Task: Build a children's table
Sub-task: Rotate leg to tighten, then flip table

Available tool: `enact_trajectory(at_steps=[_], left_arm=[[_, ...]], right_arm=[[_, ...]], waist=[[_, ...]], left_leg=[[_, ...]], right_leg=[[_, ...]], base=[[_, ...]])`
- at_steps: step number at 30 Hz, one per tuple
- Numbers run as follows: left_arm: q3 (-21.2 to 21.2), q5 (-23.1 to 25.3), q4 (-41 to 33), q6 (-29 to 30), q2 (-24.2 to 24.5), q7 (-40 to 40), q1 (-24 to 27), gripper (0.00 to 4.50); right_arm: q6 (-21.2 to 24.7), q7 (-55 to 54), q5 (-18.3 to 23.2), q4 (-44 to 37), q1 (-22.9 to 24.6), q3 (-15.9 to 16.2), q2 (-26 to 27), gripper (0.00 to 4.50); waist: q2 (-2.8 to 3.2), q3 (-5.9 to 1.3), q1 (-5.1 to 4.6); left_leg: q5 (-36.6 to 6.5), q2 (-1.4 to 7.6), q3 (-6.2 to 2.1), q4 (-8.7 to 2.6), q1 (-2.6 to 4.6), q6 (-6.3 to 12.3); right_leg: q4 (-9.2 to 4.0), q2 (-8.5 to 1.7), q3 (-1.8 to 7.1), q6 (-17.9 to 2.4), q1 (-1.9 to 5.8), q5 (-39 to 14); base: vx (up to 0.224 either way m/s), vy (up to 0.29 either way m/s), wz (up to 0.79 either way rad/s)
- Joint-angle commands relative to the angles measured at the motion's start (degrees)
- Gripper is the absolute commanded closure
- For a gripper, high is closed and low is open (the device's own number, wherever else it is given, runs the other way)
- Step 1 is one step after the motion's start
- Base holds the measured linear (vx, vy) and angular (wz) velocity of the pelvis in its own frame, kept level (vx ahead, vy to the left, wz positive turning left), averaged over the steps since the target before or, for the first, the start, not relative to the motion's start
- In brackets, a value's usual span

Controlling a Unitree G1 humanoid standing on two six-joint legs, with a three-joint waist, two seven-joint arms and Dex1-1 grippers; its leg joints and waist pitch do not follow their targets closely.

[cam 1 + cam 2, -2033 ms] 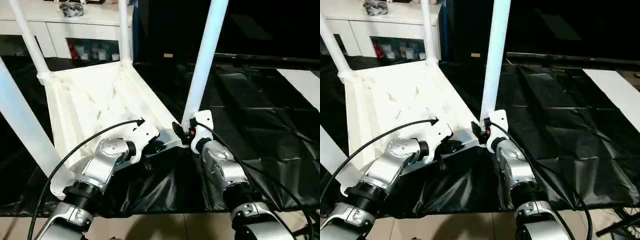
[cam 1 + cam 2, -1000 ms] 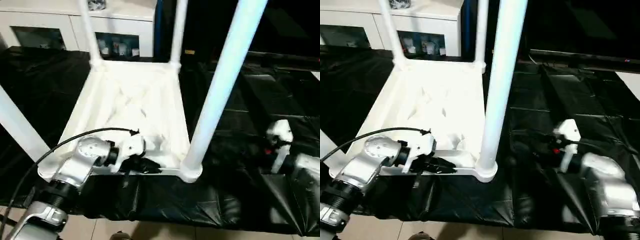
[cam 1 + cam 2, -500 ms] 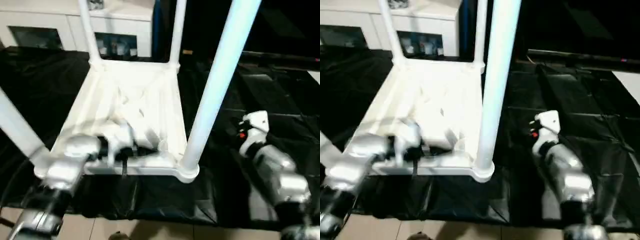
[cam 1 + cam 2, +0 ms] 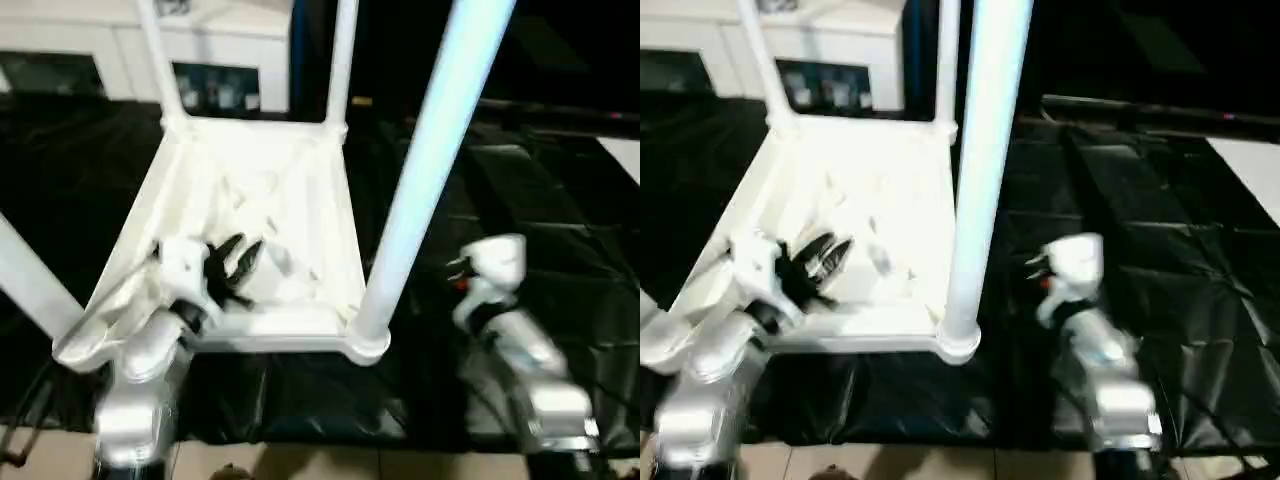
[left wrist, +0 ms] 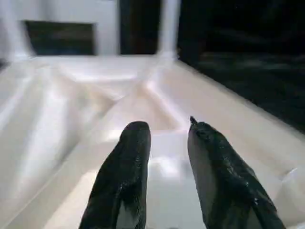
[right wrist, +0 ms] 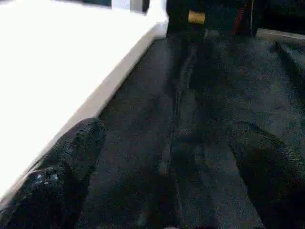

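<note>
The white children's table (image 4: 300, 190) lies upside down on the black-draped surface, ribbed underside up, with legs standing in its corner sockets. The near right leg (image 4: 430, 170) rises tall between my arms. My left gripper (image 4: 235, 262) hovers over the underside just inside the front rim (image 4: 290, 325). In the left wrist view its fingers (image 5: 128, 162) stand apart with nothing between them. My right gripper (image 6: 171, 143) is wide open over the black cloth (image 6: 209, 95), to the right of the table's side edge (image 6: 95, 95), holding nothing.
A white cabinet (image 4: 230, 40) stands behind the work surface. The black cloth (image 4: 560, 200) stretches right of the table. The near left leg (image 4: 25, 270) slants up past my left arm. Floor (image 4: 300, 465) shows below the front edge.
My left gripper has let go of the front rim, opened and turned to point over the underside. My right gripper has opened wider and moved left toward the near right leg.
</note>
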Motion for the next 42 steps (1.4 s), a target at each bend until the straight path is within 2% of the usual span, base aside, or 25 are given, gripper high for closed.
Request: enact_trajectory(at_steps=[1, 2, 3, 4, 5, 6, 7, 8, 9, 10, 11, 13, 14, 15, 16, 17, 18, 19, 20, 21, 23, 26, 35, 38, 42], left_arm=[[-1.62, 3.83, -2.5, -0.97, -0.72, 3.41, 1.27, 2.96], [-1.84, 4.55, -3.36, -0.61, -0.79, 4.15, 1.76, 2.96], [-1.76, 5.17, -3.98, -0.62, -0.92, 4.85, 2.13, 2.96], [-1.13, 4.94, -4.71, -0.54, -1.2, 5.26, 2.83, 2.96], [-1.06, 4.87, -4.72, -0.52, -1.22, 5.25, 2.87, 2.96], [-0.73, 4.5, -4.77, -0.42, -1.31, 5.17, 3.07, 2.96], [0.18, 1.92, -5.31, 0.35, -2.15, 4.96, 3.73, 2.96], [0.85, 0.45, -6.11, 0.46, -2.55, 5.38, 4.51, 2.96], [1.04, 0.24, -6.42, 0.36, -2.53, 5.58, 4.78, 2.96], [0.91, 0.43, -6.81, 0.28, -2.35, 6.0, 5.1, 2.96], [0.37, 0.68, -7.6, -0.11, -1.78, 5.87, 6.14, 2.96], [0.21, 0.69, -7.87, -0.22, -1.64, 5.8, 6.57, 2.96], [-0.6, 1.43, -8.33, -1.45, -0.68, 4.86, 7.71, 2.96], [-0.73, 1.36, -8.54, -1.7, -0.36, 4.36, 8.17, 2.96], [-0.51, 0.57, -8.79, -1.55, -0.35, 3.79, 8.7, 2.96], [-0.26, -0.12, -8.97, -1.3, -0.44, 3.46, 9.0, 2.96], [-0.07, -0.64, -9.17, -1.16, -0.48, 3.22, 9.29, 2.76], [0.23, -1.43, -9.71, -1.45, -0.49, 2.8, 10.29, 2.65], [0.48, -3.03, -11.0, -2.57, -0.19, 1.91, 12.7, 2.65], [0.48, -3.03, -11.0, -2.57, -0.19, 1.91, 12.7, 2.6], [1.15, -4.41, -12.33, -4.0, -0.14, 1.51, 15.71, 2.4], [1.88, -6.45, -14.08, -5.05, -0.08, 0.91, 18.79, 2.16], [6.47, -7.22, -14.09, -10.35, -1.81, 4.65, 24.15, 1.4], [8.86, -8.21, -13.79, -11.41, -2.42, 6.24, 24.74, 1.17], [10.98, -9.24, -15.08, -12.17, -3.11, 7.53, 26.33, 0.86]], right_arm=[[-1.21, -1.64, -2.06, 0.51, 0.37, 0.74, -0.71, 0.0], [-1.33, -1.81, -2.18, 0.17, 0.63, 0.9, -0.64, 0.0], [-1.55, -1.88, -2.18, -0.19, 0.85, 0.93, -0.52, 0.0], [-1.84, -1.83, -1.76, -0.69, 1.27, 0.72, -0.11, 0.0], [-1.88, -1.78, -1.67, -0.73, 1.32, 0.69, -0.06, 0.0], [-2.07, -1.56, -1.2, -0.92, 1.53, 0.51, 0.17, 0.0], [-1.77, -1.19, 0.96, -1.95, 2.13, -0.55, 1.34, 0.0], [-0.71, -1.19, 2.58, -2.9, 2.62, -1.49, 2.21, 0.0], [-0.48, -1.23, 2.6, -3.18, 2.8, -1.52, 2.22, 0.0], [-0.52, -1.38, 2.17, -3.32, 2.99, -1.32, 2.0, 0.0], [-0.46, -1.91, 2.38, -3.64, 3.53, -1.59, 2.15, 0.0], [-0.27, -2.12, 2.87, -3.8, 3.74, -1.9, 2.39, 0.0], [-0.1, -2.51, 3.12, -4.39, 4.23, -2.26, 2.47, 0.0], [0.15, -2.59, 3.21, -4.67, 4.47, -2.44, 2.43, 0.0], [0.33, -2.45, 3.33, -4.99, 4.78, -2.64, 2.31, 0.0], [0.48, -2.32, 3.46, -5.19, 4.98, -2.77, 2.24, 0.0], [0.63, -2.17, 3.56, -5.46, 5.17, -2.83, 2.14, 0.0], [0.91, -1.41, 3.84, -6.24, 5.81, -2.79, 1.55, 0.0], [1.18, 1.4, 4.66, -7.72, 7.2, -2.43, -0.32, 0.0], [1.18, 1.4, 4.66, -7.72, 7.2, -2.43, -0.32, 0.0], [0.85, 7.11, 6.08, -8.68, 8.79, -2.12, -4.11, 0.0], [1.64, 13.44, 7.78, -9.69, 10.02, -2.72, -9.24, 0.0], [3.5, 33.77, 14.54, -15.36, 14.28, 1.13, -22.25, 0.0], [3.67, 35.17, 13.99, -15.66, 13.74, 3.92, -21.88, 0.0], [3.39, 35.13, 13.99, -14.31, 11.41, 5.9, -19.72, 0.0]], waist=[[0.68, -2.79, -0.89], [1.63, -2.34, -1.11], [2.39, -2.78, -2.29], [3.44, -2.91, -3.44], [3.58, -2.74, -4.09], [3.28, -2.33, -4.14], [3.28, -2.56, -4.47], [2.49, -1.66, -3.62], [1.28, -1.55, -3.03], [-0.83, -1.4, 0.19], [-1.83, -1.8, 2.83], [-2.39, -2.17, 3.46], [-1.65, -2.05, 4.25], [-0.94, -1.41, 4.55], [-0.34, -1.31, 4.59], [1.14, -1.58, 4.06], [1.72, -2.03, 3.42], [2.38, -2.52, 3.16], [2.57, -1.68, 2.29], [2.57, -1.68, 2.29], [1.62, -0.91, 2.07], [1.03, -1.09, 1.77], [-0.45, -1.68, 0.59], [-1.35, -1.71, 0.54], [-1.36, -1.6, 0.83]], left_leg=[[-20.27, 0.83, -0.37, -4.39, 0.67, -1.73], [-23.0, 0.37, -3.84, -6.43, -3.03, 2.22], [-25.32, 2.89, -7.87, -6.79, -1.31, 6.45], [-21.37, 3.56, -10.93, -6.82, -0.45, 11.96], [-19.25, 3.94, -12.51, -7.17, -0.54, 14.49], [-17.09, 2.01, -13.72, -7.31, -1.36, 17.79], [-16.85, 5.54, -11.24, -6.92, 0.89, 17.4], [-17.77, 3.96, -8.0, -6.11, -0.76, 17.69], [-18.31, 0.48, -4.93, -3.13, -2.29, 15.31], [-10.27, -4.49, -1.07, 5.24, -0.23, 7.24], [-7.64, -2.11, -2.01, 4.8, -3.5, 5.45], [-9.61, -2.24, -3.38, 6.5, -4.57, 7.95], [-9.59, -2.27, -5.23, 7.81, -4.75, 9.23], [-7.67, -1.6, -6.38, 6.79, -3.99, 8.55], [-6.0, -1.32, -6.32, 5.33, -3.47, 8.34], [-4.27, -0.24, -4.74, -0.81, -0.4, 10.48], [-6.84, 1.47, -4.91, -1.49, 1.06, 11.05], [-8.97, 3.14, -5.32, -1.65, 2.34, 10.61], [-21.62, 3.87, -3.89, -3.25, 1.66, 5.04], [-21.62, 3.87, -3.89, -3.25, 1.66, 5.04], [-30.48, 1.44, -2.39, -3.5, 1.49, 1.37], [-25.73, 1.36, -2.0, -3.75, 1.02, 2.43], [-14.37, 1.2, -1.55, -2.63, -0.13, 7.88], [-11.57, 1.26, -1.39, -2.32, 0.01, 9.25], [-12.8, 1.54, -1.55, -2.66, 0.36, 8.04]], right_leg=[[-4.6, 0.91, 0.55, -5.8, 2.03, -12.15], [-3.51, 0.77, -2.83, -7.31, 4.72, -10.35], [-2.18, 0.94, -3.64, -11.77, 3.84, -7.62], [0.08, 1.75, -4.29, -17.78, 3.12, -6.03], [1.25, 1.92, -4.49, -19.62, 3.03, -7.14], [1.8, 2.04, -4.18, -21.9, 3.49, -10.16], [1.92, 1.01, -2.76, -21.77, 1.59, -9.35], [0.91, -1.06, -1.15, -23.01, 2.34, -7.4], [-2.66, -2.39, 0.55, -22.33, 2.96, -8.96], [-8.63, -6.17, 0.99, -5.89, 1.74, -35.74], [-7.67, -9.52, 6.92, 9.8, 4.56, -50.56], [-7.01, -12.13, 9.79, 11.09, 5.44, -44.43], [-7.08, -14.62, 11.26, 6.11, 5.69, -34.84], [-7.02, -13.91, 9.86, -3.61, 5.38, -26.05], [-6.62, -12.27, 8.17, -7.99, 5.27, -22.29], [-4.3, -3.35, 2.46, -12.08, 3.0, -15.34], [-3.28, -1.74, 1.89, -11.47, 2.18, -13.67], [-2.26, -1.44, 1.76, -11.25, 1.63, -10.8], [-2.53, -2.05, 2.3, -10.67, 2.08, -8.02], [-2.53, -2.05, 2.3, -10.67, 2.08, -8.02], [-4.8, -3.85, 3.16, -8.59, 2.91, -19.07], [-5.55, -4.32, 3.63, -5.83, 3.19, -22.4], [-4.75, -4.22, 3.72, -6.95, 4.37, -10.37], [-4.67, -3.94, 3.47, -7.47, 4.18, -8.32], [-4.64, -3.98, 3.37, -8.25, 3.91, -11.0]], base=[[-0.021, -0.035, 0.2], [-0.021, -0.035, 0.2], [0.005, -0.087, 0.55], [0.036, -0.111, 0.6], [0.036, -0.111, 0.6], [-0.003, -0.135, 0.47], [0.025, -0.204, 0.37], [0.025, -0.204, 0.37], [-0.001, -0.18, 0.14], [-0.038, -0.12, -0.05], [-0.038, -0.12, -0.05], [-0.004, -0.076, 0.03], [-0.002, -0.052, 0.09], [0.0, 0.0, 0.0], [0.0, 0.0, 0.0], [0.0, 0.0, 0.0], [-0.018, 0.047, 0.22], [-0.044, 0.067, 0.32], [-0.044, 0.067, 0.32], [-0.028, 0.077, 0.2], [0.006, 0.071, 0.06], [0.004, 0.02, 0.01], [0.0, 0.0, 0.0], [0.0, 0.0, 0.0], [0.0, 0.0, 0.0]])
